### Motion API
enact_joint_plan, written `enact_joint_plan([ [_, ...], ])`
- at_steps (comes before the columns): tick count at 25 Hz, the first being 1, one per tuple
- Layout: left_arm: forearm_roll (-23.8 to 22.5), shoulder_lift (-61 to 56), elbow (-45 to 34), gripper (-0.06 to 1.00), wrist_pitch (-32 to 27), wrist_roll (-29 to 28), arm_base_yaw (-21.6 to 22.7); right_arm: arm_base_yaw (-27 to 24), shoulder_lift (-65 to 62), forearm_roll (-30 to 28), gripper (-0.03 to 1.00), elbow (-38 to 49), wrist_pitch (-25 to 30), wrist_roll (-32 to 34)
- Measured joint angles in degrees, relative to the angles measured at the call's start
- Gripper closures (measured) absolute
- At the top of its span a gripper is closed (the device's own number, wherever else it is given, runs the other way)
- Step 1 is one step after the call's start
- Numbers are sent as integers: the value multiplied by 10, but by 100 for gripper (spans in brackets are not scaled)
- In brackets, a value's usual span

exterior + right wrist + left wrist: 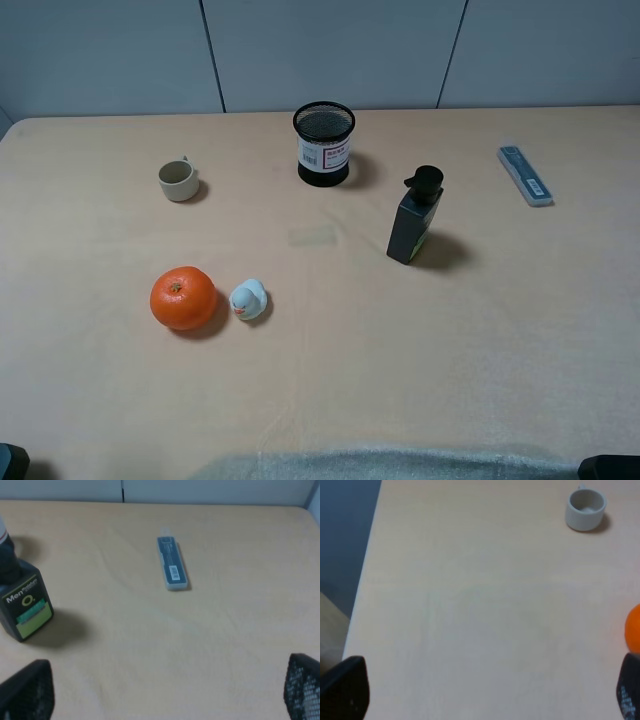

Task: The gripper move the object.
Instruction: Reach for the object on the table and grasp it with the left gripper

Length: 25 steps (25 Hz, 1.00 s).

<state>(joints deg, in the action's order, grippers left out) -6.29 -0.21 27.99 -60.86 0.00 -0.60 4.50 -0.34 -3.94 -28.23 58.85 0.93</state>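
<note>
The small beige-grey cup [178,181] stands upright on the table at the back left, its little handle pointing away from me. It also shows in the left wrist view [585,510], far ahead of the fingers. My left gripper [485,695] is open and empty, with its black fingertips [342,690] wide apart, well above the table's front left. My right gripper [165,690] is open and empty too, over the front right. In the exterior high view only dark bits of the arms show at the bottom corners.
An orange [183,298] and a small light-blue duck toy [248,299] lie in front of the cup. A black mesh pen holder [324,144] stands at the back middle, a dark bottle [415,220] at centre right, and a blue flat case [525,175] at the back right.
</note>
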Motion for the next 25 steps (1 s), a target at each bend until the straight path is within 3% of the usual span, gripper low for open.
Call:
enact_joint_plan([
  [11,13,14,5,-4,-7,0,0,0,0,0,28,0,0,0],
  [25,13,229,87,-1,-6,0,0,0,0,0,28,0,0,0],
])
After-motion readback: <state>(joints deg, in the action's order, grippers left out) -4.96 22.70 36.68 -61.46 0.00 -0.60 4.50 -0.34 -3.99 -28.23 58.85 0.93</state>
